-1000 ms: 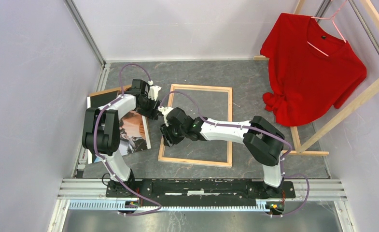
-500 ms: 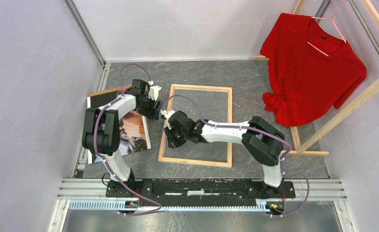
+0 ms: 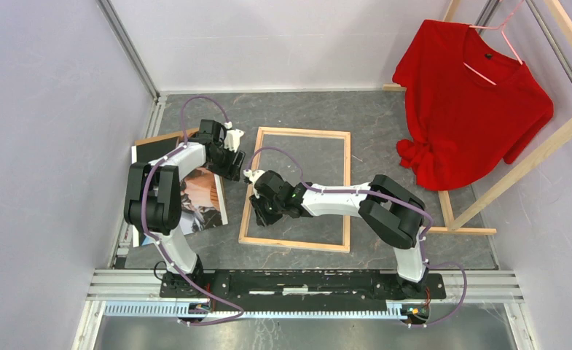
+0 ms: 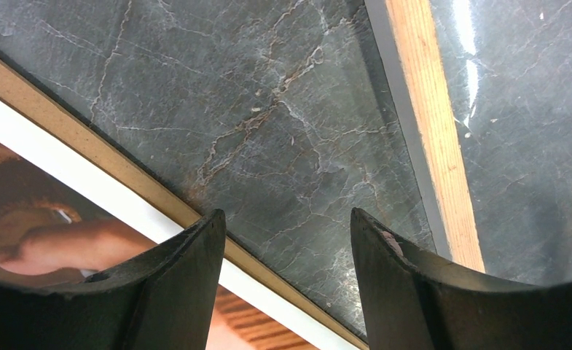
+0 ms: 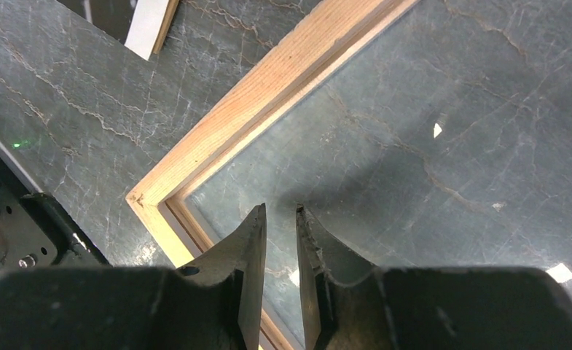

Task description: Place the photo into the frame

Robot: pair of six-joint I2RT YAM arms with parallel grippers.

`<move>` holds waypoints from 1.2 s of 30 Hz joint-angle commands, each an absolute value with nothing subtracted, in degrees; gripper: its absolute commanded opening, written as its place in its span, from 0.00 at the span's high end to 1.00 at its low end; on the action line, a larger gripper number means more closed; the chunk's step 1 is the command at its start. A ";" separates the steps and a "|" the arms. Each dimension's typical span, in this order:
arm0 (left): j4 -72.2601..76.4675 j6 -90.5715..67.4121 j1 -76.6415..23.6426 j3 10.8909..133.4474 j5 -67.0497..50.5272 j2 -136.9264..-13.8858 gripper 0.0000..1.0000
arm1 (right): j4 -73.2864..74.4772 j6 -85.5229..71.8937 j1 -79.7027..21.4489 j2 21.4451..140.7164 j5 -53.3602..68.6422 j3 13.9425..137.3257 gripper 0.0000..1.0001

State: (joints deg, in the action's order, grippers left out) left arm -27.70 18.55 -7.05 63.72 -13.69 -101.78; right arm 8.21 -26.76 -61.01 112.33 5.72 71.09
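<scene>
Top external view: photo lies left of the left gripper, whose jaws gape wide, empty. Right of it lies the frame. The right gripper hovers just inside its left rail, nearly closed, holding nothing.

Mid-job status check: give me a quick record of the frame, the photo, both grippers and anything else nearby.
frame: flat on the table, bare-wood side up, no photo in it
photo: left of the frame, picture side up, on a brown hardboard sheet, partly under the left arm
left gripper: open, empty, above the table strip between hardboard and frame
right gripper: jaws a narrow gap apart, nothing between, over the frame's near left corner
task: photo not yet in frame
other: red shirt on a hanger, far right
</scene>
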 commanded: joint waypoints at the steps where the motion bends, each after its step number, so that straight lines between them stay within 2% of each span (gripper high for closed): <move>1: -27.54 19.38 -7.38 63.90 -14.58 -101.07 0.30 | 6.52 -26.85 -61.08 112.69 4.31 70.75 0.73; 36: -27.56 19.73 -7.47 63.46 -14.81 -101.01 0.30 | 8.22 -26.40 -62.24 117.07 5.98 77.08 0.80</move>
